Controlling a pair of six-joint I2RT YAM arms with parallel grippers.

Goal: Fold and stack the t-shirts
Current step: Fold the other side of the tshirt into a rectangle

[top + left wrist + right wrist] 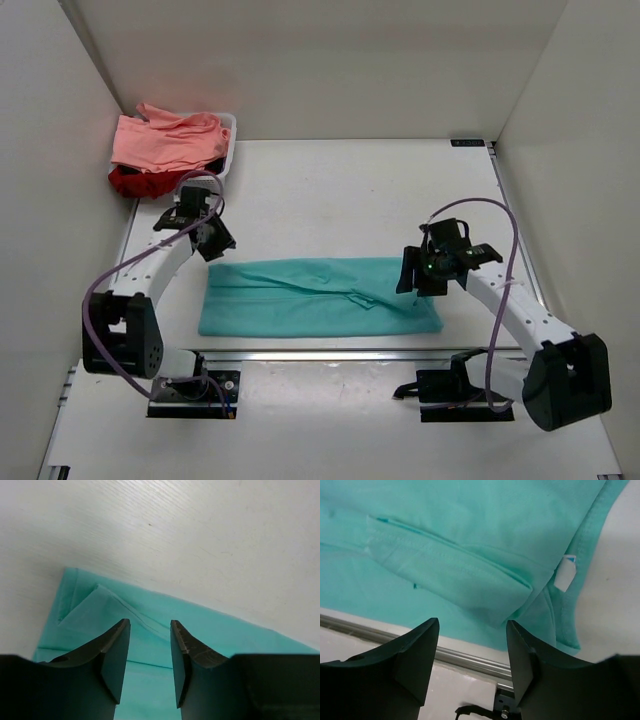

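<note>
Teal t-shirt (320,297) flat; left claw (150,623), right claw (472,623) parted above ends

Bare worktop (370,195) across centre and upper right of the top view gives open passage; the teal t-shirt (300,300) lies flat at lower centre; a heaped white basket (231,135) blocks the upper left corner; walls (60,150) close three sides.
</note>
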